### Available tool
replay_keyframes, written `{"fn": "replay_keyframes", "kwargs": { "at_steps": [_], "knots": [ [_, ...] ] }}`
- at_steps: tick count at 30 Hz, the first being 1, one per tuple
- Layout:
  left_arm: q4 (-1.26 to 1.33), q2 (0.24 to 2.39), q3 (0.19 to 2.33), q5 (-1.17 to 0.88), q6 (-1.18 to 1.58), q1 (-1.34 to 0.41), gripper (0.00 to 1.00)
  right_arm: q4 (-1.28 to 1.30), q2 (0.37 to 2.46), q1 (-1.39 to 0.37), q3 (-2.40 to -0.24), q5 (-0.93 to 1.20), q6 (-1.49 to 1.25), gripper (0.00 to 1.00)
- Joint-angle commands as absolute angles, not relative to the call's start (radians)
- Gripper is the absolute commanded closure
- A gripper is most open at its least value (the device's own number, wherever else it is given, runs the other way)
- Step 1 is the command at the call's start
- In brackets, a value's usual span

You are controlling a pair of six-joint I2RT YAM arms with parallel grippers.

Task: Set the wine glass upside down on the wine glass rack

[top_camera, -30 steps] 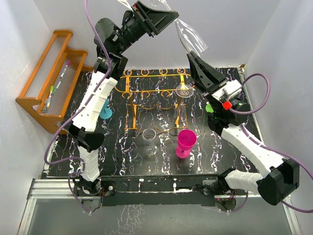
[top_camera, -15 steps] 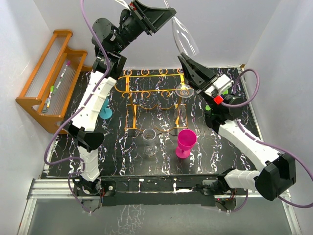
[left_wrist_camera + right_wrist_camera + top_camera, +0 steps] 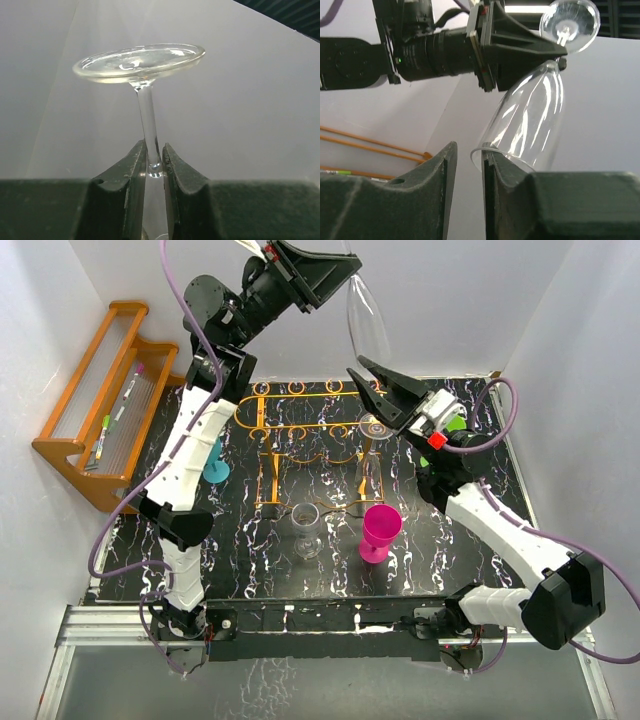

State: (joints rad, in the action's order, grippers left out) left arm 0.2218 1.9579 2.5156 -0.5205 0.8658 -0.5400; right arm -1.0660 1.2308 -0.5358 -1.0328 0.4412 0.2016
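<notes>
A clear wine glass hangs high above the table, foot up and bowl down. My left gripper is shut on its stem; the left wrist view shows the stem pinched between the jaws, with the round foot above. My right gripper is open just under the bowl. In the right wrist view the glass has the edge of its rim in the gap between my fingers, resting by the right one, not pinched. The orange wire rack stands on the black mat below.
Another clear glass hangs in the rack's right rail. A clear glass and a pink cup stand in front of the rack, a teal cup at its left. An orange wooden shelf is at far left.
My right gripper has come down and moved left, up to the glass rim. My left gripper has swung the glass from a slant to nearly vertical, bowl down.
</notes>
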Motion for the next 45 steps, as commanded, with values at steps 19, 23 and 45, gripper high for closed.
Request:
{"fn": "replay_keyframes", "kwargs": {
  "at_steps": [19, 23, 45],
  "knots": [
    [0.198, 1.909, 2.659, -0.405, 0.374, -0.433, 1.00, -0.954, 1.083, -0.543, -0.954, 0.412, 0.275, 0.62],
    [0.226, 1.885, 2.593, -0.422, 0.272, -0.361, 1.00, -0.912, 1.031, -0.543, -0.924, 0.390, 0.288, 0.60],
    [1.048, 1.848, 1.812, -1.118, 0.407, 0.055, 1.00, -0.661, 0.834, -0.543, -0.849, 0.296, 0.321, 0.59]
  ]
}}
